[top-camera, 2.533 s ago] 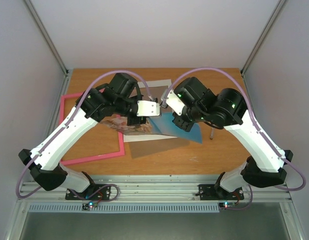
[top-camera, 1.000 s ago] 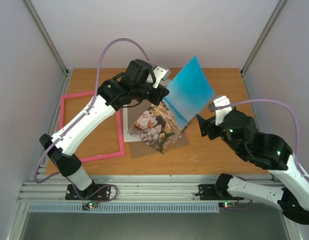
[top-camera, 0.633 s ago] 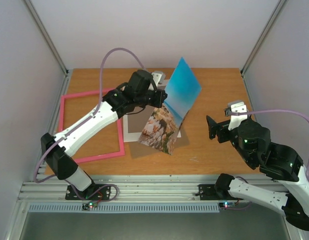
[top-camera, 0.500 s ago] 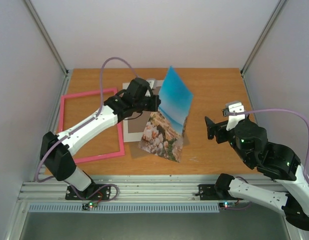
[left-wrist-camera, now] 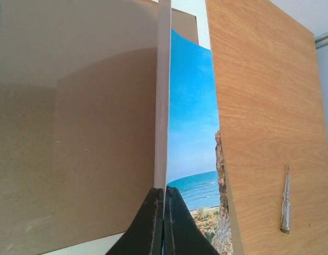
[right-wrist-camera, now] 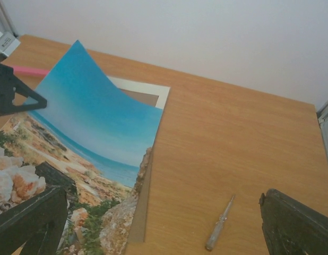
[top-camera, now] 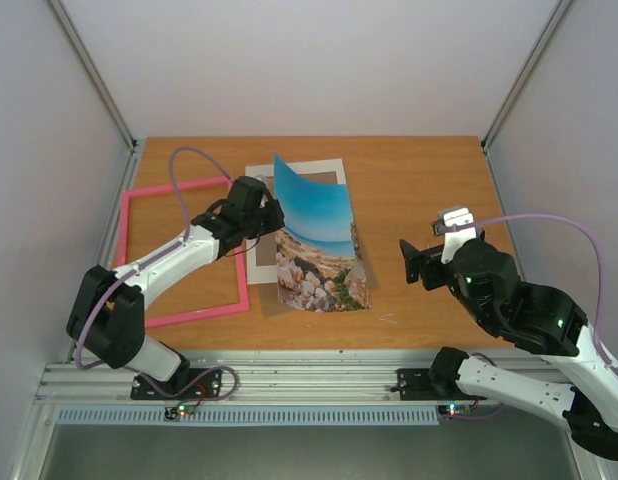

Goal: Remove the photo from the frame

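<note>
Top external: left tool (top-camera: 273, 214) pinches the photo (top-camera: 319, 240), long axis running near-to-far, sky end far; right tool (top-camera: 427, 248) gaping

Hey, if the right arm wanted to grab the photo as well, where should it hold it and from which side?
Probably the right edge of the photo, in the blue sky part, coming from the right with the open right gripper. The left gripper pinches the left edge, so that part curls off the table; the rocky lower end is raised too, leaving a gap underneath.
</note>
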Controlling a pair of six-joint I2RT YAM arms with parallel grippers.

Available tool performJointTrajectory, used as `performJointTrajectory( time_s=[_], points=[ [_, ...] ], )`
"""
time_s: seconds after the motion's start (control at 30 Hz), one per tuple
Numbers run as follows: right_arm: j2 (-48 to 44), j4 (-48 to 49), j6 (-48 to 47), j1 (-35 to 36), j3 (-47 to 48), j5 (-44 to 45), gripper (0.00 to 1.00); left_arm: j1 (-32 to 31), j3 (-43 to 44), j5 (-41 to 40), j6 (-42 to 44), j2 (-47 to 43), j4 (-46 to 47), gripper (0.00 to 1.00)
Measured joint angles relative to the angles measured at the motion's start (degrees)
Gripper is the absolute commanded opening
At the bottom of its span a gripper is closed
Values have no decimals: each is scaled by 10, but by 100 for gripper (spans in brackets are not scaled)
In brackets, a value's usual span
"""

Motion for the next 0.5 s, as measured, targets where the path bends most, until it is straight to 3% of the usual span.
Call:
performJointTrajectory(
  time_s=[0.5],
  points=[
    [-10, 0, 6, 0, -48, 1, 98, 3, -7, 48, 40, 103, 41, 3]
  ],
)
